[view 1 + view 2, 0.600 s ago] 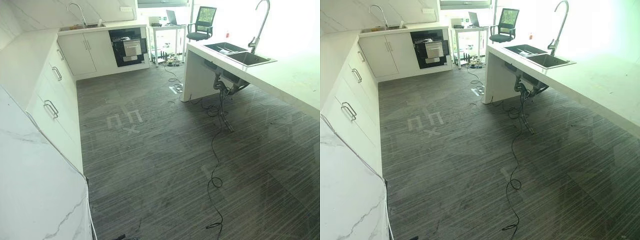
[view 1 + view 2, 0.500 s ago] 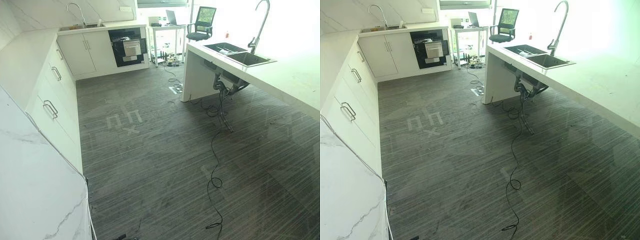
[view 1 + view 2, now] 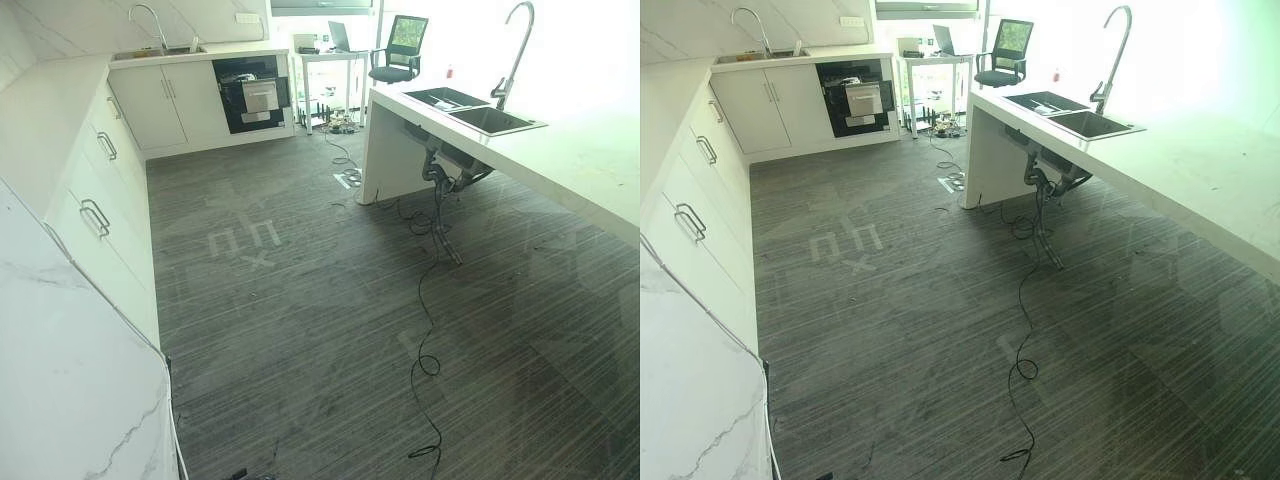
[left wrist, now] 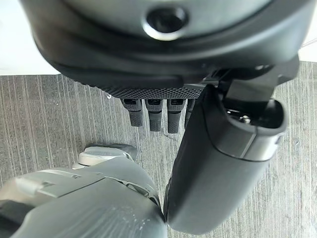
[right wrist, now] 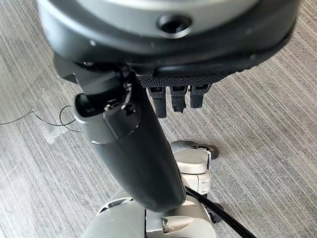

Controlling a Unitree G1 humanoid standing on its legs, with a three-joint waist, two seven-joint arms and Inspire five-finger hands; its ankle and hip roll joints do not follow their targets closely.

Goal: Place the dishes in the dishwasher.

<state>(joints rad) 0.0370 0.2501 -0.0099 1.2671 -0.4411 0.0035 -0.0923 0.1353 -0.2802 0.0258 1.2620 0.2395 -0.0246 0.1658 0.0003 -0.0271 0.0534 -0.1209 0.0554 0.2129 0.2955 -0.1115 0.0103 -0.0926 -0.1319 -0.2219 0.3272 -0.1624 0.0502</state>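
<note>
In the wrist views the dark left hand point(image 4: 208, 163) and the dark right hand point(image 5: 133, 148) hang above the grey striped floor point(image 3: 330, 330) with fingers relaxed and straight, holding nothing. In the head views a white marble surface point(image 3: 60, 360) fills the lower left, and a white island surface point(image 3: 560, 150) with a steel double sink point(image 3: 475, 108) and tall curved tap point(image 3: 510, 50) runs along the right. The black built-in dishwasher point(image 3: 250, 95) sits at upper centre-left among white cabinets point(image 3: 170, 100), with a black office chair point(image 3: 400, 50) to its right.
</note>
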